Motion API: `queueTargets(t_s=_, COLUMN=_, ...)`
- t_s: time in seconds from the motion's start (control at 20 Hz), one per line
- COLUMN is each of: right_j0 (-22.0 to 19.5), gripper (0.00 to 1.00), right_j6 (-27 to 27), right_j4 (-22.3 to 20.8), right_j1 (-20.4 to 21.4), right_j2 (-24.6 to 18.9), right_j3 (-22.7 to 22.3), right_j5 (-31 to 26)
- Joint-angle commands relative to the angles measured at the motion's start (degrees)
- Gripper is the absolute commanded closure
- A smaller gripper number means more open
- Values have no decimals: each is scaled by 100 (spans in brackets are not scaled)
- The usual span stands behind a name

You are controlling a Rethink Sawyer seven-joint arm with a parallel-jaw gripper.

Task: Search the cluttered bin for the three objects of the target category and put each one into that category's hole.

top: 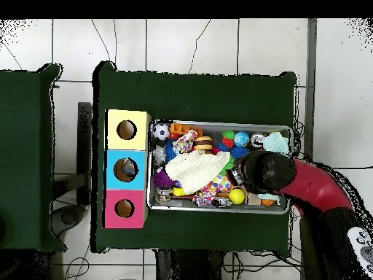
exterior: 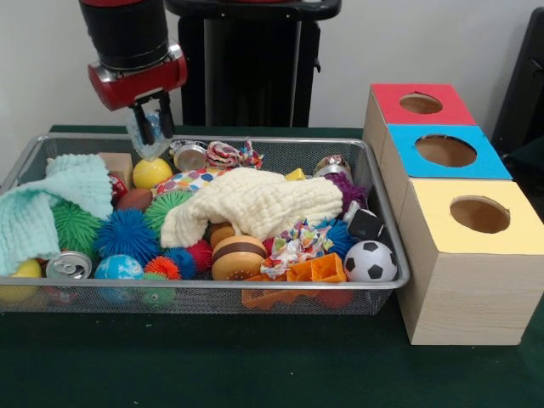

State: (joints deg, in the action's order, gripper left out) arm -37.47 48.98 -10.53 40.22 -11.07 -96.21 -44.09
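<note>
The wire mesh bin [exterior: 212, 295] sits on the green table, packed with toys. It also shows in the overhead view [top: 218, 211]. My gripper [exterior: 151, 129] hangs over the bin's far side, left of centre, just above a yellow ball [exterior: 151, 173] and beside a metal lid [exterior: 189, 156]. Three wooden boxes stand right of the bin, each with a round hole: red top [exterior: 387, 93], blue top [exterior: 404, 157] and yellow top [exterior: 433, 204]. In the overhead view my arm [top: 266, 171] covers the gripper.
A cream cloth [exterior: 255, 202] lies across the bin's middle and a mint cloth [exterior: 42, 208] hangs over its left end. Also in it are spiky balls [exterior: 127, 234], a soccer ball [exterior: 371, 261], a can [exterior: 68, 266], a burger toy [exterior: 238, 255] and orange blocks [exterior: 316, 270].
</note>
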Motion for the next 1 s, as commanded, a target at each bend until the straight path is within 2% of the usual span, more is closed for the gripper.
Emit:
queueTargets(t_s=0.05, right_j0=256, gripper=100, right_j6=1956, right_j4=355, right_j1=72, right_j2=240, right_j3=-633, right_j5=502)
queueTargets(t_s=1.0, right_j0=1095, gripper=100, right_j6=2709, right_j4=891, right_j1=116, right_j2=729, right_j3=-766, right_j5=763)
